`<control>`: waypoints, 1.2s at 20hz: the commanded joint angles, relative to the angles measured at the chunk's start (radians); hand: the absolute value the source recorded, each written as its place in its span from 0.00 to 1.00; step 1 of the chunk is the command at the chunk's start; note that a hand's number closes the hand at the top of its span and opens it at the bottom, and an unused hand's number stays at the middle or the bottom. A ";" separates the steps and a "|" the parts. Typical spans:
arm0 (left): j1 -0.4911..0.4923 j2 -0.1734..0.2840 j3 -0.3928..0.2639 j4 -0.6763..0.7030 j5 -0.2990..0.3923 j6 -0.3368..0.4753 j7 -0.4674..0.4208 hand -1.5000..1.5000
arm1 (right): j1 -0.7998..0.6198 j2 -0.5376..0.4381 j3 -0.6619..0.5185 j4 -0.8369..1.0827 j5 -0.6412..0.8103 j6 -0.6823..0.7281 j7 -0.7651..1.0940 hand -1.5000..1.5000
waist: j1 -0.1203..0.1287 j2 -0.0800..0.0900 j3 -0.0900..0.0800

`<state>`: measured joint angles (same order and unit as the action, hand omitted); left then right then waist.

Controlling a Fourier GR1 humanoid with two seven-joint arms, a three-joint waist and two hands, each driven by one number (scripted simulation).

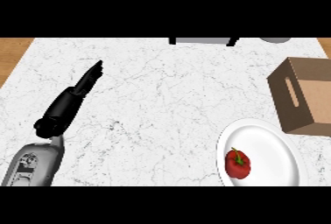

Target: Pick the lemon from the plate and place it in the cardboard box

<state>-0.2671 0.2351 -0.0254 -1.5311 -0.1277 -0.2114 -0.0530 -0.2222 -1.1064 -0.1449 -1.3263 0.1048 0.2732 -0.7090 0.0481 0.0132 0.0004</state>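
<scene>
A white plate [268, 144] lies at the lower right of the marble counter. On its left part rests a red fruit with a green stem [237, 164]; it looks like a red pepper or apple, and no lemon shows. The brown cardboard box [304, 94] stands just beyond the plate at the right edge, with a slot handle in its left wall. My left hand [74, 98] stretches over the counter at the left, fingers straight and pointing up and right, holding nothing, far from plate and box. My right hand does not show.
A grey object with dark legs [203, 40] sits at the counter's far edge, and a grey round thing [276, 40] peeks in beside it. Wooden floor [13, 54] shows past the counter's left edge.
</scene>
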 commanded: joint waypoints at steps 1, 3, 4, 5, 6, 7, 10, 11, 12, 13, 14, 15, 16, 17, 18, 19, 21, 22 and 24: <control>-0.032 -0.017 -0.015 0.035 -0.004 -0.008 -0.005 0.50 | -0.112 -0.057 0.109 0.161 0.146 0.044 -0.009 1.00 | 0.028 0.011 0.000; -0.008 0.020 0.007 0.018 0.012 -0.037 -0.026 0.50 | -0.136 -0.050 0.173 0.212 0.211 0.065 -0.029 1.00 | 0.038 0.010 0.000; -0.008 -0.004 -0.022 -0.028 -0.002 -0.020 0.028 0.50 | -0.143 -0.060 0.179 0.279 0.243 0.067 -0.090 1.00 | 0.037 0.007 0.002; -0.022 -0.010 -0.015 -0.015 -0.006 -0.010 0.015 0.50 | -0.212 -0.050 0.203 0.314 0.270 0.080 -0.099 1.00 | 0.034 0.007 0.001; -0.026 0.018 0.019 0.028 0.019 -0.036 -0.022 0.50 | -0.199 -0.015 0.231 0.357 0.312 0.040 -0.145 1.00 | 0.030 0.010 0.002; -0.041 -0.001 -0.006 -0.001 0.006 -0.027 0.025 0.50 | -0.245 -0.016 0.252 0.391 0.332 0.068 -0.160 1.00 | 0.029 0.007 0.002; -0.046 -0.015 -0.011 -0.001 -0.009 -0.006 0.017 0.50 | -0.282 -0.036 0.314 0.475 0.437 0.041 -0.190 1.00 | 0.034 0.010 0.003; -0.033 -0.014 -0.020 -0.006 -0.008 -0.017 -0.007 0.50 | -0.304 -0.031 0.327 0.526 0.459 0.038 -0.186 1.00 | 0.050 0.015 0.003; -0.009 0.007 0.002 0.010 0.008 -0.035 -0.015 0.50 | -0.329 -0.033 0.339 0.562 0.469 0.061 -0.220 1.00 | 0.043 0.012 0.002; -0.042 0.000 -0.005 0.000 0.007 -0.034 0.006 0.50 | -0.353 -0.022 0.370 0.572 0.494 0.077 -0.229 0.00 | 0.044 0.013 0.003; -0.031 -0.010 -0.016 0.005 -0.025 -0.007 -0.015 0.50 | -0.351 -0.006 0.393 0.573 0.498 0.086 -0.284 0.00 | 0.035 0.011 0.002; -0.040 -0.012 -0.015 0.002 -0.013 -0.014 0.005 0.50 | -0.370 -0.026 0.400 0.600 0.508 0.091 -0.328 0.00 | 0.043 0.014 0.003; -0.042 0.010 0.006 0.042 0.004 -0.040 -0.025 0.50 | -0.391 -0.015 0.409 0.609 0.508 0.098 -0.359 0.00 | 0.033 0.013 0.002; -0.066 0.006 0.013 0.022 0.000 -0.024 0.009 0.50 | -0.407 0.005 0.410 0.622 0.493 0.102 -0.385 0.00 | 0.034 0.012 0.003; -0.034 -0.004 0.002 0.012 -0.008 -0.014 0.010 0.50 | -0.380 0.002 0.413 0.618 0.469 0.111 -0.444 0.00 | 0.018 0.005 0.003; -0.010 -0.007 -0.014 -0.030 0.000 -0.029 0.023 0.50 | -0.421 -0.007 0.398 0.642 0.441 0.152 -0.443 0.00 | 0.044 0.006 0.004; -0.028 0.008 0.010 0.015 -0.006 -0.021 -0.018 0.50 | -0.433 0.047 0.358 0.632 0.334 0.192 -0.467 0.00 | 0.025 0.007 0.003; -0.028 0.000 0.001 0.007 -0.005 -0.022 0.004 0.50 | -0.440 0.067 0.322 0.645 0.264 0.221 -0.459 0.00 | 0.022 0.005 0.004; -0.027 -0.016 0.000 0.016 -0.008 -0.006 -0.006 0.50 | -0.414 0.180 0.285 0.672 0.130 0.286 -0.395 0.00 | 0.014 0.008 0.006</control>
<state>-0.2919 0.2301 -0.0260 -1.5222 -0.1326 -0.2297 -0.0565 -0.6216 -1.0284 0.2005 -0.7117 0.3999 0.3238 -0.9632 0.0729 0.0205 0.0047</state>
